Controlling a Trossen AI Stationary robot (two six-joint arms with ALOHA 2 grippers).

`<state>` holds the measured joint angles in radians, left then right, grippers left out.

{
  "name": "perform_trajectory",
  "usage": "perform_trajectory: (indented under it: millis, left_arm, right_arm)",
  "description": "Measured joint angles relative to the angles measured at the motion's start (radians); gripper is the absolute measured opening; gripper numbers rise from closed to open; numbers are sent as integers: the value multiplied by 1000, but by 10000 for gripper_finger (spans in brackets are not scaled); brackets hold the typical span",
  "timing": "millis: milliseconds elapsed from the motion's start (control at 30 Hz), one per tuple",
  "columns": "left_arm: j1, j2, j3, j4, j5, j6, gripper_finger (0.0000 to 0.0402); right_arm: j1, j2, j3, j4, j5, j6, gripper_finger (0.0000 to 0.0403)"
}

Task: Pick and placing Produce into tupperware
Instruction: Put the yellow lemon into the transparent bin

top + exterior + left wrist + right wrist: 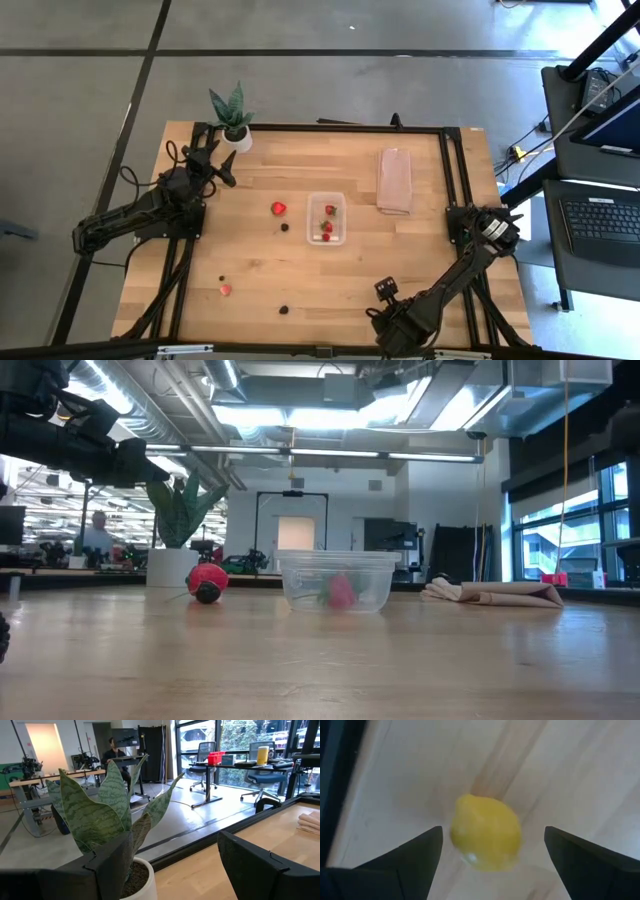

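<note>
The clear tupperware point(327, 232) stands mid-table and holds red strawberries point(329, 210); in the low view the tupperware point(337, 582) shows red fruit inside. A red strawberry point(278, 208) and a dark berry point(285, 227) lie to its left. A pinkish piece point(225, 290) and two more dark berries point(284, 310) lie nearer the near edge. My right gripper point(386, 290) is open near the near edge, pointing down. Its fingers point(491, 831) stand on either side of the yellow lemon point(486, 832), which rests on the wood. My left gripper point(175, 870) is open at the far left corner, facing the plant.
A green potted plant point(232, 118) stands at the far left corner, right in front of my left gripper. A flat pinkish piece point(394, 180) lies to the right of the tupperware. A black frame point(340, 128) edges the table. A desk with a laptop point(600, 215) stands off the right side.
</note>
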<state>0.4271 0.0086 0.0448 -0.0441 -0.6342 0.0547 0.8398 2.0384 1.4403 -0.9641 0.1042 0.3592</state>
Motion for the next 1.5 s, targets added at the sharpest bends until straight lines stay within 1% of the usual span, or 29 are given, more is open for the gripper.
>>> perform_trajectory:
  millis: [300, 533, 933, 1333, 1500]
  left_arm:
    - [0, 0, 0, 0, 0, 0, 285]
    - [0, 0, 0, 0, 0, 0, 285]
    - [0, 0, 0, 0, 0, 0, 285]
    - [0, 0, 0, 0, 0, 0, 285]
    - [0, 0, 0, 0, 0, 0, 285]
  right_arm:
    - [0, 1, -22, 25, -1, 8, 351]
    - [0, 1, -22, 24, -1, 82, 351]
    - [0, 1, -22, 32, -1, 74, 351]
    - [0, 1, -22, 29, -1, 101, 351]
    - [0, 1, -22, 29, -1, 110, 330]
